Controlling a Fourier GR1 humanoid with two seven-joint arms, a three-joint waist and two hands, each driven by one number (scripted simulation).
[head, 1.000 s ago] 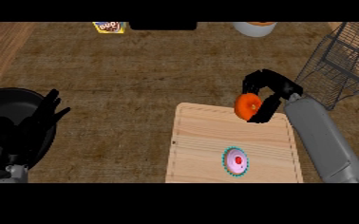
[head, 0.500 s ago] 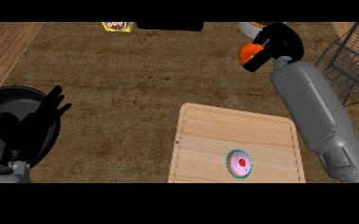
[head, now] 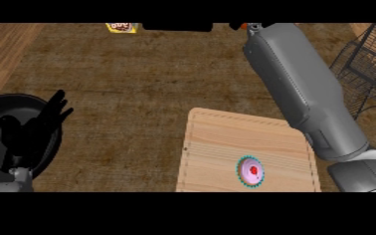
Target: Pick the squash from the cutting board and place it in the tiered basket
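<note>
Head view: right forearm (head: 305,87) runs from lower right up to the top edge, just right of centre. Right hand is cut off by the top edge, so can't tell what its fingers are doing. A sliver of orange (head: 236,26) shows at the top edge just left of the wrist; probably the squash, too little visible to confirm. Board (head: 246,152) sits lower centre-right on the counter (head: 147,74), no squash on it, only a small round teal-rimmed item with a red centre (head: 251,171) near its lower middle. Wire basket (head: 357,67) is at the right edge, partly out of frame. Left hand (head: 33,129) is at lower left, fingers straight and released, pointing up, over a black pan (head: 15,104). Yellow package (head: 121,27) at top left.
</note>
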